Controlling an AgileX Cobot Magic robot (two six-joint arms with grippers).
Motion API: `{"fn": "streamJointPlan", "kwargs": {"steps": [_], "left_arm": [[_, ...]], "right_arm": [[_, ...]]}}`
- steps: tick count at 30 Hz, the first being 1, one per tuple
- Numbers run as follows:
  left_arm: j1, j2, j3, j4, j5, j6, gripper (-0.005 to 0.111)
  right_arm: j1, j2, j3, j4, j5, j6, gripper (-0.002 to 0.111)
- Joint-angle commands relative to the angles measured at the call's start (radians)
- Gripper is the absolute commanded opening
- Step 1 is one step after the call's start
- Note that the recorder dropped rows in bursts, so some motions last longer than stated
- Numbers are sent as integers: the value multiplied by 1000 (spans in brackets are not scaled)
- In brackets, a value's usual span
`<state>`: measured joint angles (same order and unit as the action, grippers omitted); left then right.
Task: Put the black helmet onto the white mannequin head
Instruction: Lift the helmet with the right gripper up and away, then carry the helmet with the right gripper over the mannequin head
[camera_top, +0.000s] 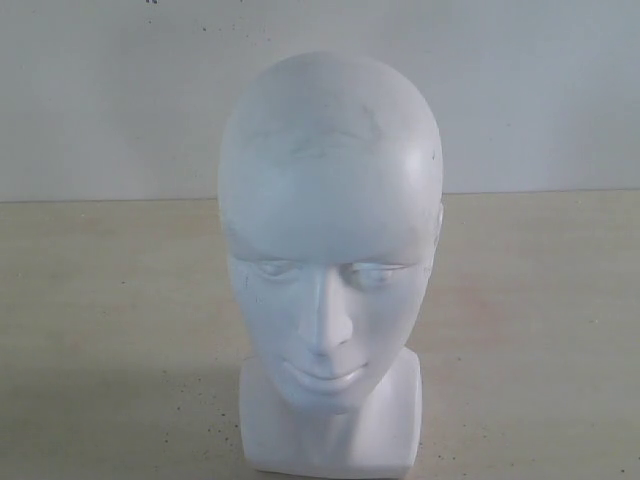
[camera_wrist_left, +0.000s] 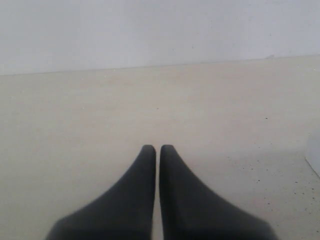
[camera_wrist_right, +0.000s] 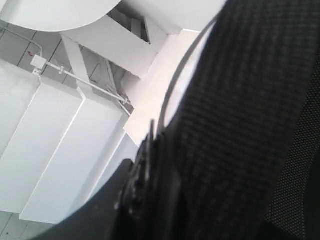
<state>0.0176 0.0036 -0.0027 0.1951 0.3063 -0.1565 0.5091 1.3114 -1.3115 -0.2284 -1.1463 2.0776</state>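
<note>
The white mannequin head (camera_top: 330, 260) stands upright on the table, facing the exterior camera, bare on top. Neither gripper nor the helmet shows in that view. In the right wrist view the black helmet (camera_wrist_right: 240, 125) fills most of the picture, its woven padded lining very close to the lens. My right gripper (camera_wrist_right: 150, 192) grips the helmet's rim; one dark finger (camera_wrist_right: 95, 212) lies on the outside, the other is hidden by the lining. My left gripper (camera_wrist_left: 157, 148) hovers low over bare table, its fingertips together and holding nothing.
The beige speckled table (camera_top: 110, 320) runs back to a white wall (camera_top: 110, 90). A white corner, perhaps the head's base (camera_wrist_left: 314, 157), shows at the edge of the left wrist view. Behind the helmet, the right wrist view shows white ceiling beams and panels (camera_wrist_right: 55, 125).
</note>
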Motion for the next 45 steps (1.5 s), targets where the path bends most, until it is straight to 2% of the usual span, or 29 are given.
{"fn": "streamJointPlan", "kwargs": {"steps": [1,13,27,45], "left_arm": [[-6,-4,3,5,1,1,4],[-6,-4,3,5,1,1,4],[-6,-4,3,5,1,1,4],[-6,-4,3,5,1,1,4]], "right_arm": [[0,10,-12,-5,-75,20,0],[0,24,124,-81,-75,22,0],[0,26,198,-170,-75,5,0],[0,48,204,-188,-75,19,0]]}}
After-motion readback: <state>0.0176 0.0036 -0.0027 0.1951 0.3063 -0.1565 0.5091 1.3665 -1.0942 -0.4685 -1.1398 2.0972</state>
